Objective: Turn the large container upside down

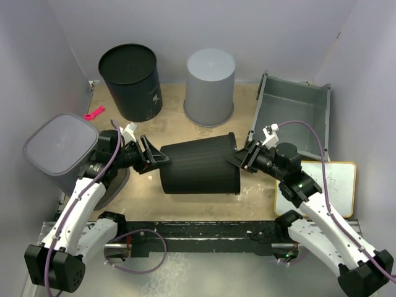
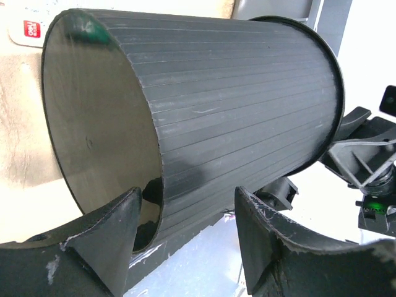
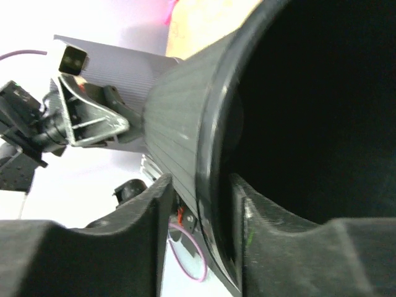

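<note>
The large container (image 1: 201, 167) is a black ribbed bin lying on its side at the table's middle, closed base to the left and open mouth to the right. My left gripper (image 1: 154, 158) is open at the base end. In the left wrist view (image 2: 185, 241) its fingers straddle the lower edge of the base (image 2: 99, 130) with wide gaps and do not grip it. My right gripper (image 1: 241, 158) is at the mouth. In the right wrist view (image 3: 201, 185) one finger is inside the bin and one is outside, closing around the rim (image 3: 207, 154).
An upright black bin (image 1: 131, 80) and an inverted grey bin (image 1: 210, 86) stand at the back. A grey open tray (image 1: 294, 108) is at the back right, and a whiteboard (image 1: 331, 185) lies near the right arm. A grey square bin (image 1: 59, 145) stands at the left by a pink clip (image 1: 94, 112).
</note>
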### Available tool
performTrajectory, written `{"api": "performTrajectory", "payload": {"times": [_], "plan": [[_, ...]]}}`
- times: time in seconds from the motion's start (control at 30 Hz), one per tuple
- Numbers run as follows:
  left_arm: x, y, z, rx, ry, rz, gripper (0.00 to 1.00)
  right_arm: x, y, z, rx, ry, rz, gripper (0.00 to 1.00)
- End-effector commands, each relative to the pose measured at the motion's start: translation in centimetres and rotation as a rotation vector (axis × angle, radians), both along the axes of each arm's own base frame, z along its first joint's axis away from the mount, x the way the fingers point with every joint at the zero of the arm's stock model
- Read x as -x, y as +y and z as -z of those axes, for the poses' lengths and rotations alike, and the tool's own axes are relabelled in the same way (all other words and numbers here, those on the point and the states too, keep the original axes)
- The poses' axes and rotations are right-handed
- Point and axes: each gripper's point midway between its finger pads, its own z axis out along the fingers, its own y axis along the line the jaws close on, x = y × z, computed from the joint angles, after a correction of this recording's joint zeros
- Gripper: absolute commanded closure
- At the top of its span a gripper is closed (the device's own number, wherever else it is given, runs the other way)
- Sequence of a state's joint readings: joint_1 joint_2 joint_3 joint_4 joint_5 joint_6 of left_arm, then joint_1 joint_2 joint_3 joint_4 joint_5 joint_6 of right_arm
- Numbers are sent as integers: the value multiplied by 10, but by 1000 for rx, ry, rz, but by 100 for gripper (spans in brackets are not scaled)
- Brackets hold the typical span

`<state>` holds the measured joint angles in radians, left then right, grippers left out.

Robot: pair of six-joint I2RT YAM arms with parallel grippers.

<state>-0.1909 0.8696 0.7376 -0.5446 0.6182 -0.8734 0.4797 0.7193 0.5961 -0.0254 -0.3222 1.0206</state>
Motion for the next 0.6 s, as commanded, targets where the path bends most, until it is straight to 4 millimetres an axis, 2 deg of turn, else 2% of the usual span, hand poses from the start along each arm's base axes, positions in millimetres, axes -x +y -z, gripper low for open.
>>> {"api": "performTrajectory", "payload": {"times": [0.0, 0.07, 0.17, 0.2, 0.33, 0.47, 0.57], "plan": [[-8, -9, -15, 61, -61, 27, 42, 9, -9, 10, 74, 35, 3, 61], [-11, -11, -18, 81, -68, 24, 42, 11, -10, 14, 56, 53, 15, 71], [-17, -14, -30, 118, -101, 19, 42, 12, -8, 16, 20, 65, 17, 95], [-18, -15, -35, 134, -111, 19, 42, 13, -6, 17, -3, 68, 9, 100], [-20, -21, -58, 201, -158, 29, 43, 17, 11, 16, -155, 74, -57, 100], [-16, -25, -83, 264, -206, 50, 44, 19, 20, 25, -246, 107, -92, 100], [-14, -26, -97, 286, -229, 62, 44, 16, 24, 18, -290, 81, -108, 100]]}}
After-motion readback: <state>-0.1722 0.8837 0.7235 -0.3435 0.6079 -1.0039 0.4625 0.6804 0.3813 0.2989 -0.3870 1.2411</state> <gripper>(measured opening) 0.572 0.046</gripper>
